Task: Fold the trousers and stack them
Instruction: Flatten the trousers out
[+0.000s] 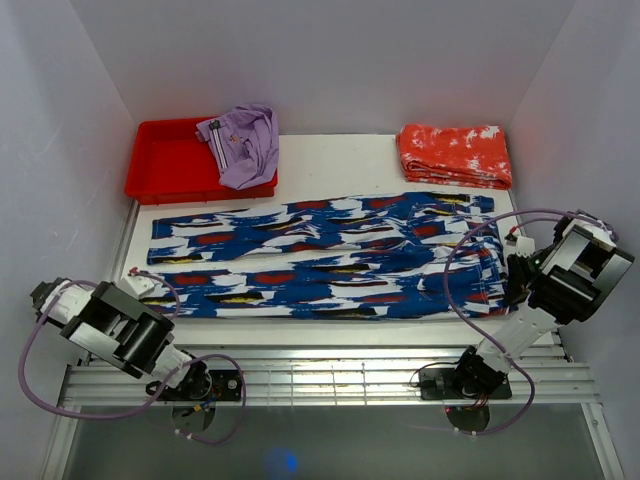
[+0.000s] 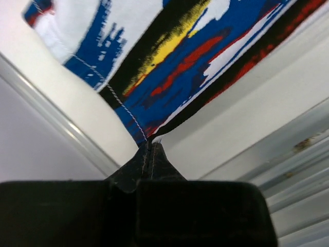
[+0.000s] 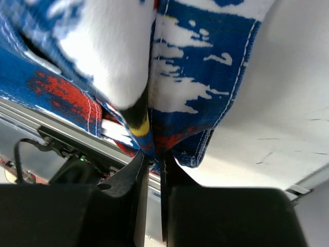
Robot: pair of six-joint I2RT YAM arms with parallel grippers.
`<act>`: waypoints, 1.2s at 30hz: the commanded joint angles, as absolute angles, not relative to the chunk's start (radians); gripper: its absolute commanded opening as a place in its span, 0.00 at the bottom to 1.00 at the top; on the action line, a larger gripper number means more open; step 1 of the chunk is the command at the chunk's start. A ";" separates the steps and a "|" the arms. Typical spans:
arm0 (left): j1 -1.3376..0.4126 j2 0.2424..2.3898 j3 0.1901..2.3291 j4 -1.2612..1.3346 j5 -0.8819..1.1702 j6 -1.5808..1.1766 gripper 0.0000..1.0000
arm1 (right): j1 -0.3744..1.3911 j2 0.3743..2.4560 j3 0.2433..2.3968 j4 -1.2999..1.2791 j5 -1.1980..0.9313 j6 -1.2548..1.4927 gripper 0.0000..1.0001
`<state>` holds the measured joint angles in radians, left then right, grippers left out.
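- Trousers [image 1: 320, 258] lying flat across the middle of the white table [image 1: 340, 160], legs running to the left, waist end at the right, the two legs side by side.
- Left gripper [image 2: 150, 152] sitting at the near-left corner of the trousers, fingers pressed together and pinching the hem corner; stitched edge running right into the jaws.
- Right gripper [image 3: 154, 157] sitting at the near-right corner, fingers nearly together and pinching a bunched fold of the waist end; fabric lifting a little off the table there.
- Red tray [image 1: 160, 170] resting at the far-left corner, a little apart from the trousers.
- Lilac garment [image 1: 243, 142] lying crumpled in the right half of the tray.
- Orange-red garment [image 1: 455, 155] with white splotches sitting folded at the far right, just beyond the waist end; cannot tell if they are touching.
- Slatted metal rail [image 1: 330, 375] running along the near edge between the arm bases, right beside the trousers' near edge.
- Purple cable [image 1: 480, 235] looping from the right arm over the waist end, covering a strip of fabric in the top view.
- White walls closing in the left, right and far sides.
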<state>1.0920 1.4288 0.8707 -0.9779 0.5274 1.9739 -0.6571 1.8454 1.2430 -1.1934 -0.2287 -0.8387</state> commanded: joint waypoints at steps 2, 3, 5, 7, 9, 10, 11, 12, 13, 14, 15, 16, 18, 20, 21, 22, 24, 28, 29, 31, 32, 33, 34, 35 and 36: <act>1.157 1.358 0.740 -0.919 0.450 2.379 0.00 | -0.687 1.796 1.146 -1.114 -0.087 -0.925 0.08; 1.160 1.342 0.683 -0.908 0.430 2.396 0.07 | -0.689 1.792 1.134 -1.112 -0.080 -0.931 0.09; 1.167 1.299 0.652 -0.896 0.391 2.404 0.30 | -0.689 1.775 1.117 -1.112 -0.048 -0.959 0.46; 1.184 1.284 0.682 -0.961 0.403 2.407 0.44 | -0.698 1.743 1.127 -1.112 -0.038 -0.991 0.72; 1.200 1.292 0.811 -1.069 0.448 2.402 0.52 | -0.704 1.726 1.190 -1.114 -0.043 -0.997 0.88; 1.201 1.301 0.862 -1.182 0.503 2.390 0.55 | -0.707 1.721 1.221 -1.133 -0.060 -0.997 0.89; 1.201 1.321 0.914 -1.236 0.532 2.378 0.59 | -0.706 1.723 1.257 -1.149 -0.073 -0.996 0.89; 1.201 1.331 1.005 -1.321 0.558 2.362 0.61 | -0.706 1.736 1.343 -1.167 -0.115 -0.989 0.89; 1.201 1.342 1.044 -1.353 0.586 2.352 0.62 | -0.706 1.744 1.389 -1.192 -0.142 -0.982 0.87; 1.201 1.350 1.075 -1.373 0.639 2.341 0.67 | -0.703 1.756 1.432 -1.239 -0.170 -0.973 0.82; 1.192 1.357 1.095 -1.385 0.662 2.329 0.70 | -0.696 1.767 1.474 -1.264 -0.201 -0.953 0.78; 1.181 1.356 1.103 -1.379 0.681 2.280 0.72 | -0.689 1.787 1.530 -1.282 -0.248 -0.940 0.70; 1.104 1.344 1.086 -1.317 0.695 2.176 0.73 | -0.644 1.802 1.552 -1.293 -0.288 -0.896 0.60; 1.027 1.339 1.048 -1.258 0.675 1.960 0.73 | -0.583 1.807 1.534 -1.254 -0.302 -0.861 0.50; 0.953 1.344 1.042 -1.209 0.678 1.889 0.72 | -0.562 1.815 1.523 -1.237 -0.310 -0.826 0.47; 0.919 1.351 1.037 -1.189 0.684 1.820 0.72 | -0.542 1.818 1.496 -1.218 -0.327 -0.809 0.44; 0.821 1.382 1.066 -1.149 0.710 1.590 0.72 | -0.485 1.828 1.473 -1.160 -0.336 -0.772 0.42; 0.723 1.582 1.202 -1.106 0.775 1.245 0.70 | -0.404 1.855 1.396 -1.066 -0.330 -0.692 0.36; 0.707 1.620 1.263 -1.103 0.791 1.148 0.70 | -0.396 1.864 1.353 -1.049 -0.319 -0.687 0.35; 0.692 1.713 1.339 -1.085 0.831 1.048 0.69 | -0.387 1.871 1.290 -0.997 -0.279 -0.684 0.34; 0.684 1.736 1.356 -1.075 0.833 1.022 0.68 | -0.387 1.870 1.270 -0.983 -0.264 -0.686 0.33; 0.675 1.758 1.371 -1.043 0.822 0.997 0.68 | -0.388 1.870 1.249 -0.961 -0.227 -0.690 0.33; 0.666 1.787 1.380 -1.020 0.813 0.968 0.67 | -0.388 1.867 1.226 -0.950 -0.207 -0.705 0.32; 0.649 1.798 1.387 -0.996 0.802 0.944 0.67 | -0.388 1.858 1.183 -0.939 -0.187 -0.715 0.31; 0.643 1.804 1.391 -0.948 0.784 0.907 0.67 | -0.388 1.852 1.164 -0.921 -0.152 -0.727 0.31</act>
<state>0.6731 1.8084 1.3521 -1.0416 0.7502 1.1061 -0.3813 1.8671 1.2217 -0.9760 -0.2478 -0.7147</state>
